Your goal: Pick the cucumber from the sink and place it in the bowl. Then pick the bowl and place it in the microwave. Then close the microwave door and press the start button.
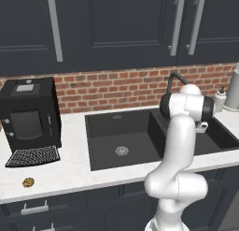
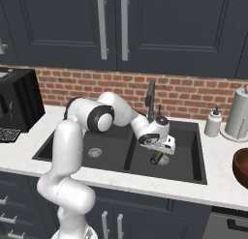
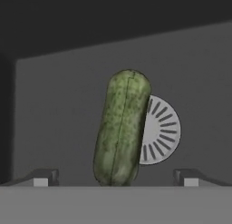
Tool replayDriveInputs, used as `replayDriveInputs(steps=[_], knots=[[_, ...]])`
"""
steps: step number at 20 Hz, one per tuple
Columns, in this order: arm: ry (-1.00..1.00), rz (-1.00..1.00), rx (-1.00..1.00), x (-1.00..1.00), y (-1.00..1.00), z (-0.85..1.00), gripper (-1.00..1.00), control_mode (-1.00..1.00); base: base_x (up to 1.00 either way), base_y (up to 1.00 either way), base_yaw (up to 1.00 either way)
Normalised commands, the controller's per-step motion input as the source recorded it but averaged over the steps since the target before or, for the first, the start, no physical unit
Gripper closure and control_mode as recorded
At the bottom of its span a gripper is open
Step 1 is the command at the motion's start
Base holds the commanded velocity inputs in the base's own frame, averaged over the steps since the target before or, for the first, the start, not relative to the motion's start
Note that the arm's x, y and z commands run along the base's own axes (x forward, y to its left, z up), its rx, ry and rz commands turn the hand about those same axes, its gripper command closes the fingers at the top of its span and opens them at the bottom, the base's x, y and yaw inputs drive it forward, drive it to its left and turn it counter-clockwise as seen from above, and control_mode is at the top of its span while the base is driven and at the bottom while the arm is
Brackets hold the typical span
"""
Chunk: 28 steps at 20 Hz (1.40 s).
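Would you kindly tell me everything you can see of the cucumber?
The cucumber is short, stubby and dark green, with mottled skin, a faint lengthwise line and rounded ends. It lies on the floor of the sink's right basin, partly covering the round silver drain. The open gripper hangs just above it, a finger on either side, neither touching it. In the right base view only its end peeks out under the hand.

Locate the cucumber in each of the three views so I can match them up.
Left base view: I cannot find it; the arm blocks the right basin of the sink.
Right base view: cucumber right of centre, on the floor of the right basin under the gripper.
Hand view: cucumber at centre, between the open fingertips.
Shared landmark: the round drain beside the cucumber.
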Motion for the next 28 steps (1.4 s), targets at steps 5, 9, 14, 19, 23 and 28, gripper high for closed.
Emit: replayDriveInputs(steps=[5,9,14,19,23,28], knots=[[0.0,0.0,0.0,0.17,0.0,-0.2,-1.0,-1.0,0.0,0.0,0.0],[0.01,0.0,0.0,0.12,0.0,-0.23,-1.0,-1.0,0.0,0.0,0.0],[0.03,0.0,0.0,0.07,0.0,-0.24,-1.0,-1.0,0.0,0.0,0.0],[0.01,0.0,0.0,0.07,0.0,-0.24,-1.0,-1.0,0.0,0.0,0.0],[0.0,0.0,0.0,0.08,0.0,-0.21,-1.0,-1.0,0.0,0.0,0.0],[0.0,0.0,0.0,0.08,0.0,-0.21,-1.0,-1.0,0.0,0.0,0.0]])
